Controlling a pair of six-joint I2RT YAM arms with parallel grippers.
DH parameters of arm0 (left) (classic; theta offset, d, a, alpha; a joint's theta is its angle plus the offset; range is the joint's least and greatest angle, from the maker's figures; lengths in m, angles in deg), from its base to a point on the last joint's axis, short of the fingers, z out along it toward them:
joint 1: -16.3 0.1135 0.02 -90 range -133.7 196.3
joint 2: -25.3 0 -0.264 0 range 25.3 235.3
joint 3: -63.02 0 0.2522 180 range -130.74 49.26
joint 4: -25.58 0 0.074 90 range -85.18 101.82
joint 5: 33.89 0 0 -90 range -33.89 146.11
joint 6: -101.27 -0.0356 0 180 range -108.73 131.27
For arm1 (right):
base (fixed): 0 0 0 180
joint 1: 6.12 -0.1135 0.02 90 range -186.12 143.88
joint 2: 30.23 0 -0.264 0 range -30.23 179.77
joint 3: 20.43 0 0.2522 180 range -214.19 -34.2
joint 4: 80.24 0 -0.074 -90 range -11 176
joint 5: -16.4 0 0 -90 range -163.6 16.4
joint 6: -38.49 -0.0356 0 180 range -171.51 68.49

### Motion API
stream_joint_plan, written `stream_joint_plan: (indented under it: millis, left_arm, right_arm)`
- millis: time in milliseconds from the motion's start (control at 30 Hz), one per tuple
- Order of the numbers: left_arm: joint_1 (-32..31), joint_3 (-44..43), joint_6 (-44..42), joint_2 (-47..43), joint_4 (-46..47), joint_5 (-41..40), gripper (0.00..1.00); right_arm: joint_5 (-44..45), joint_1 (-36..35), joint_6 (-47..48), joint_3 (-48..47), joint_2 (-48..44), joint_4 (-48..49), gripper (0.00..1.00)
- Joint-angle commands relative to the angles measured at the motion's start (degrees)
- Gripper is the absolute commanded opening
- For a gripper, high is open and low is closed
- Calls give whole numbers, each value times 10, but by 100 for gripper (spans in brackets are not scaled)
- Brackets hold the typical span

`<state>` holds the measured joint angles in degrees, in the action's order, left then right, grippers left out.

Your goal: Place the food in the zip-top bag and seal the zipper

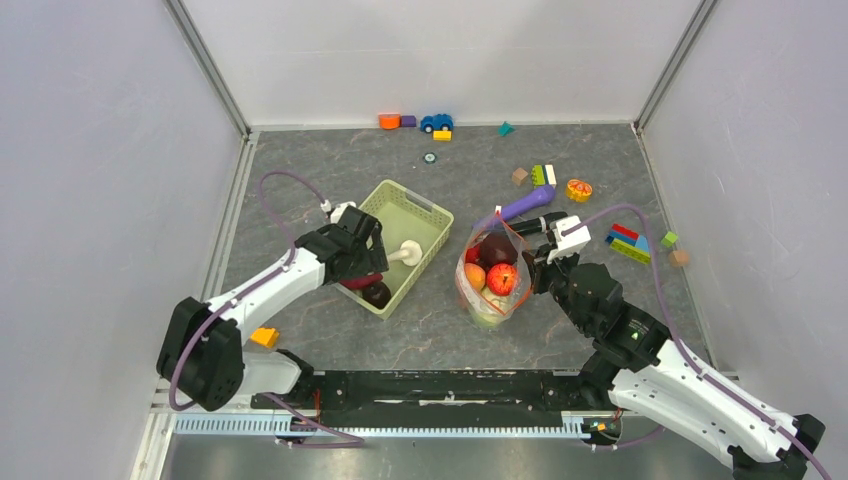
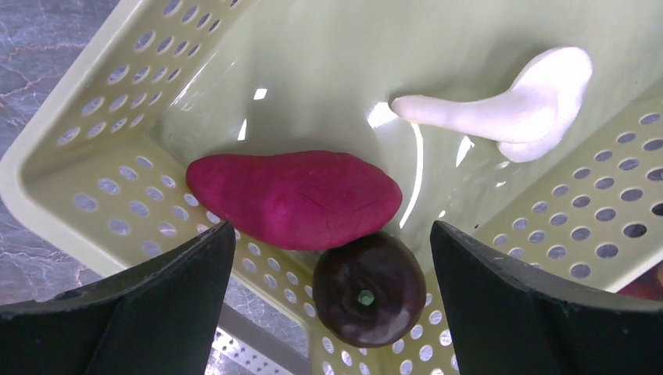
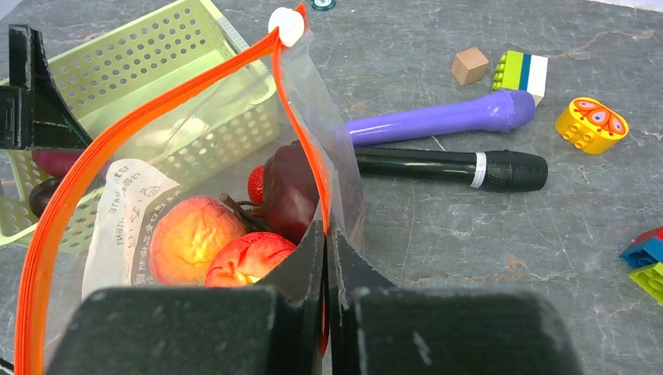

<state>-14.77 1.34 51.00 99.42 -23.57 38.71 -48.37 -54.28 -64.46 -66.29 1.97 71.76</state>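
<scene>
The clear zip-top bag (image 1: 488, 300) stands open at mid-table, holding a red apple (image 3: 254, 258), a peach apple (image 3: 191, 238) and a dark purple piece (image 3: 291, 187). My right gripper (image 3: 326, 234) is shut on the bag's mouth edge, pinching the orange-red zipper (image 3: 156, 105). My left gripper (image 2: 332, 234) hangs open over the near corner of the light-green basket (image 2: 102, 195). Inside the basket lie a magenta sweet potato (image 2: 293, 199), a dark purple round fruit (image 2: 369, 291) between and below the fingers, and a white mushroom piece (image 2: 508, 109).
A purple toy microphone (image 3: 446, 121) and a black one (image 3: 453, 168) lie just right of the bag. A yellow toy block with a red-orange pattern and building blocks (image 1: 628, 243) sit at the right. More toys (image 1: 415, 122) line the back wall. A yellow block (image 1: 265, 337) lies by the left arm.
</scene>
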Motion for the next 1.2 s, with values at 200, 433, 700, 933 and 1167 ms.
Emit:
stream_joint_plan:
  millis: [200, 433, 700, 933, 1167]
  left_arm:
    - [19, -38, 50, 48, -21, 43, 100]
    - [22, -30, 55, 82, -2, 68, 100]
    - [22, -17, 62, 103, 68, 114, 100]
    - [22, -24, 45, 76, 153, 160, 100]
    - [22, -38, 16, 13, 133, 111, 100]
  right_arm:
    - [7, -2, 8, 0, -3, 14, 2]
    - [8, -2, 8, -1, -1, 14, 2]
    - [8, -2, 8, -2, 1, 14, 2]
    - [10, -2, 9, -1, 0, 14, 2]
    - [10, -2, 9, -2, 8, 14, 2]
